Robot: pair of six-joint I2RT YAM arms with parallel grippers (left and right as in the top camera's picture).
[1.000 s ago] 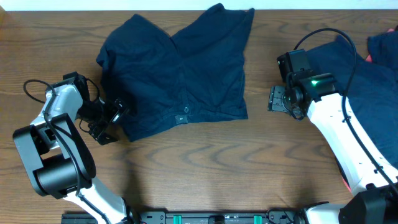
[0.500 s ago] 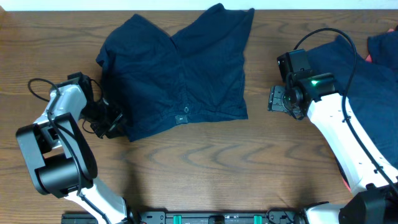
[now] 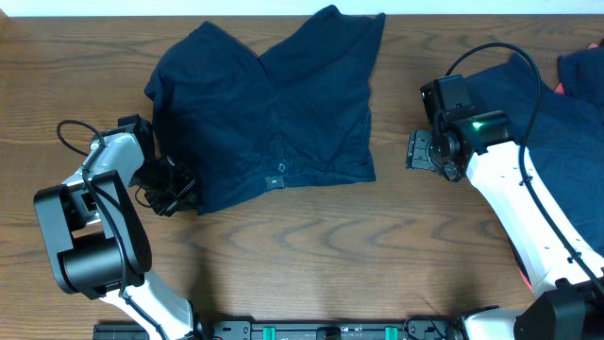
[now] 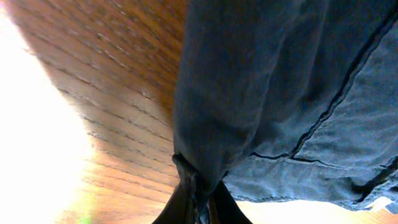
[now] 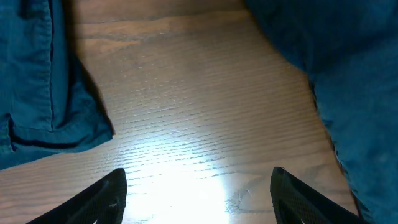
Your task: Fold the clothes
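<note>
Left gripper (image 4: 199,202): jaws closed — corner of navy garment (image 3: 274,104) is pinched.
Right gripper (image 5: 198,193): jaws spread wide — nothing is held.

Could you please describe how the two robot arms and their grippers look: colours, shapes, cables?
Both arms have smooth white tubular links joined by black cylindrical joints. The left arm carries a looping thin black cable. The right arm has a long arching black cable and a small green light. The left gripper and right gripper are black.
</note>
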